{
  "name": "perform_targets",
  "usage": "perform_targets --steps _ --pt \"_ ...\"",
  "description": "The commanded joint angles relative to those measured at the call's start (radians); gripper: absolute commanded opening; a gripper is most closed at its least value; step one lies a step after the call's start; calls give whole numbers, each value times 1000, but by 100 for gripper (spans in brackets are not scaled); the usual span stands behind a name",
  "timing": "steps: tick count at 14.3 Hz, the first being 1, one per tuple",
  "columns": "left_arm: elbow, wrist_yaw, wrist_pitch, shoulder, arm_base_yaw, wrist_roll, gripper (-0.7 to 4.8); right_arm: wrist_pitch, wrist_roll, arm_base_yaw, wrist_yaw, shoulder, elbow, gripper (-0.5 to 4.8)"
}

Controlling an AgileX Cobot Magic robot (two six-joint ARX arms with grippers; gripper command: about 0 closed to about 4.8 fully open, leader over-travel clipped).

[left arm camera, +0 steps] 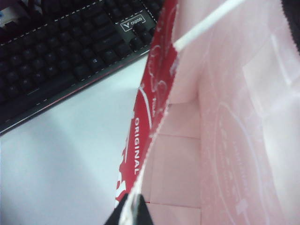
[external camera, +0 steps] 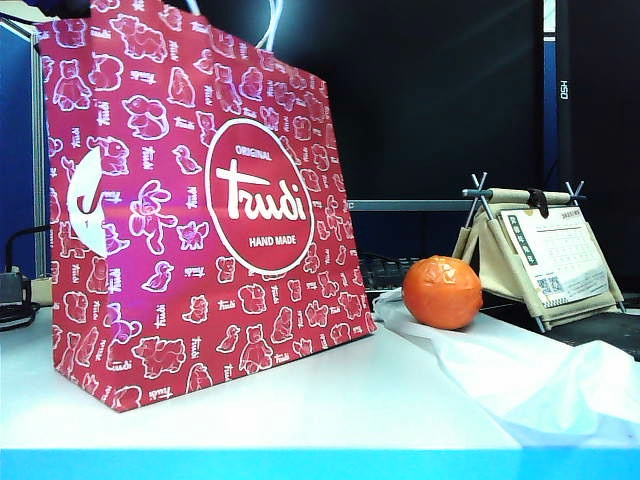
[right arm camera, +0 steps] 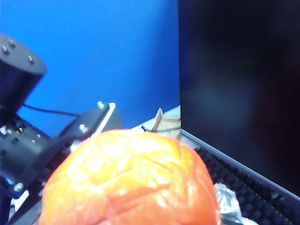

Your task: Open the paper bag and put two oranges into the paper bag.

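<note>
Your exterior camera sits low, about level with the white table [external camera: 250,405], facing the red paper bag [external camera: 190,200] close at 10 o'clock and one orange [external camera: 442,292] farther off at 3 o'clock. Your left wrist camera looks steeply down along the bag's open rim [left arm camera: 154,117] into its pink inside, from very near; it shares the bag and table with the exterior. Your right wrist camera faces level, with an orange [right arm camera: 129,180] filling its foreground; it shares the keyboard [right arm camera: 243,183] with the left wrist view.
</note>
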Motion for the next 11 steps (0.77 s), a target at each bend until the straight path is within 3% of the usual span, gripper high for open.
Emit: perform_targets --steps 1,7,11 --pt "2 -1 -17 -1 1 4 -5 20 -3 6 -13 3 12 -5" --pt "2 0 -43 -1 0 23 -5 52 21 8 -35 18 99 -5" --pt "2 0 -39 -1 0 22 -5 60 46 71 -65 74 99 -5"
